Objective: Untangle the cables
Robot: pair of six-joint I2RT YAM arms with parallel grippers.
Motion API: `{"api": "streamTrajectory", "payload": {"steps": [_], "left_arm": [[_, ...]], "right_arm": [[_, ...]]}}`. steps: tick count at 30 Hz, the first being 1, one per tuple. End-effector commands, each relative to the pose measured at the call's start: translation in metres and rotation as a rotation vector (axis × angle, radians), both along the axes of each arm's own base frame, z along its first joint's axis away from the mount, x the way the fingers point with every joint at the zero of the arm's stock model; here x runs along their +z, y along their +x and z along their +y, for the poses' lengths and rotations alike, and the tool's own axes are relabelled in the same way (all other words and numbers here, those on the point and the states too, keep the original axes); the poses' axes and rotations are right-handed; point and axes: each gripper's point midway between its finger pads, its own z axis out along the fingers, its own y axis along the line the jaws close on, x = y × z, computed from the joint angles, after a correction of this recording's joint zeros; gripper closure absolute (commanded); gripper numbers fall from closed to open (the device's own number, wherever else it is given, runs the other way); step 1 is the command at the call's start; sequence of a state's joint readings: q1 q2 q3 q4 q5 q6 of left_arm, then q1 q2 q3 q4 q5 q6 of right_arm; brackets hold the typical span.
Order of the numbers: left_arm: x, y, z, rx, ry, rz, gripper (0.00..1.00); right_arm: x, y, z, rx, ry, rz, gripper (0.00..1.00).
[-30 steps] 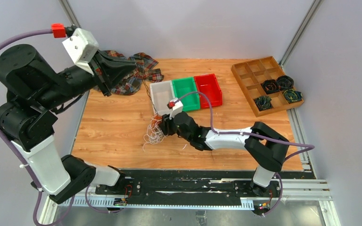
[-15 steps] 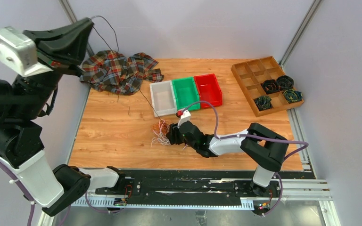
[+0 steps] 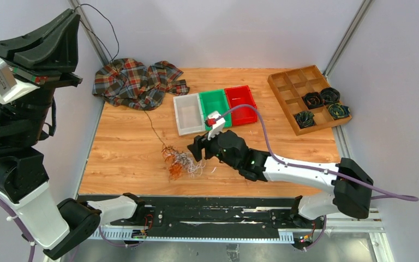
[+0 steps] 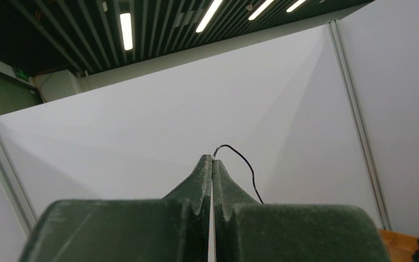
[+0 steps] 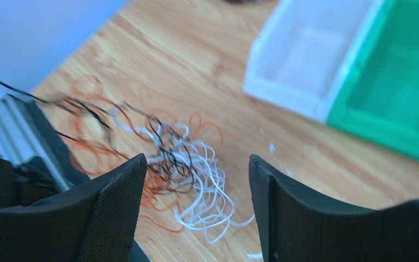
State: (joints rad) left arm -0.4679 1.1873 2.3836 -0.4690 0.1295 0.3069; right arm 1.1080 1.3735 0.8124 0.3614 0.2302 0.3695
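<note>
Above the wooden table (image 3: pixel 125 142), one black strand (image 4: pixel 250 172) is clenched by the left gripper (image 4: pixel 212 159). The right gripper (image 5: pixel 195 164) is held open beside the cables (image 3: pixel 181 162).

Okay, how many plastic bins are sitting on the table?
3, side by side in a row toward the back: a white bin on the left, a green bin in the middle, and a red bin on the right. None looks hidden.

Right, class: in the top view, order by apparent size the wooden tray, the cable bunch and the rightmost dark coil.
1. wooden tray
2. cable bunch
3. rightmost dark coil
Clear gaps; no ties.
</note>
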Motion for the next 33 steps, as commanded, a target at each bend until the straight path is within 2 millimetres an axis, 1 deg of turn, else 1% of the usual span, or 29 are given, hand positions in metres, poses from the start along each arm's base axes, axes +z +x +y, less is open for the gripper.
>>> {"api": "streamTrajectory", "payload": {"steps": [1, 4, 5, 6, 7, 9, 12, 14, 17, 20, 22, 24, 25, 27, 29, 33], "left_arm": [[-0.005, 0.002, -0.004, -0.006, 0.026, 0.009, 1.00], [-0.009, 0.004, -0.004, 0.000, 0.036, 0.022, 1.00], [-0.010, 0.005, -0.005, 0.002, 0.040, 0.028, 1.00], [-0.011, 0.006, -0.004, 0.005, 0.041, 0.032, 1.00], [-0.012, 0.006, -0.004, 0.005, 0.044, 0.037, 1.00], [-0.014, 0.006, -0.004, 0.005, 0.049, 0.043, 1.00], [-0.014, 0.004, -0.003, 0.007, 0.049, 0.042, 1.00], [-0.015, 0.003, -0.003, 0.004, 0.050, 0.042, 1.00], [-0.015, 0.001, -0.004, -0.008, 0.046, 0.044, 1.00], [-0.014, 0.000, -0.005, -0.021, 0.039, 0.047, 1.00], [-0.013, 0.000, -0.005, -0.025, 0.035, 0.045, 1.00], [-0.012, -0.001, -0.006, -0.030, 0.035, 0.044, 1.00], [-0.012, -0.002, -0.006, -0.031, 0.033, 0.042, 1.00], [-0.011, -0.001, -0.007, -0.035, 0.032, 0.044, 1.00], [-0.011, -0.001, -0.008, -0.042, 0.031, 0.046, 1.00], [-0.009, -0.001, -0.010, -0.059, 0.023, 0.047, 1.00]], "right_arm": [[0.053, -0.031, 0.029, 0.161, -0.063, -0.159, 0.30], [0.084, -0.051, 0.057, 0.251, -0.008, -0.231, 0.28], [0.090, -0.057, 0.067, 0.286, 0.010, -0.241, 0.28], [0.104, -0.060, 0.078, 0.313, 0.043, -0.258, 0.28], [0.112, -0.067, 0.088, 0.356, 0.063, -0.265, 0.29], [0.123, -0.075, 0.105, 0.418, 0.086, -0.278, 0.30], [0.129, -0.090, 0.124, 0.492, 0.069, -0.323, 0.30], [0.125, -0.092, 0.134, 0.512, 0.051, -0.325, 0.30], [0.124, -0.086, 0.145, 0.503, 0.038, -0.339, 0.30], [0.123, -0.065, 0.155, 0.452, 0.021, -0.333, 0.31], [0.117, -0.046, 0.159, 0.408, 0.014, -0.312, 0.36], [0.105, -0.023, 0.157, 0.363, 0.021, -0.264, 0.46], [0.098, -0.015, 0.155, 0.349, 0.025, -0.241, 0.50], [0.086, -0.004, 0.151, 0.329, 0.033, -0.203, 0.56], [0.071, 0.001, 0.149, 0.321, 0.023, -0.181, 0.58], [0.042, 0.006, 0.153, 0.321, -0.009, -0.133, 0.58]]}}
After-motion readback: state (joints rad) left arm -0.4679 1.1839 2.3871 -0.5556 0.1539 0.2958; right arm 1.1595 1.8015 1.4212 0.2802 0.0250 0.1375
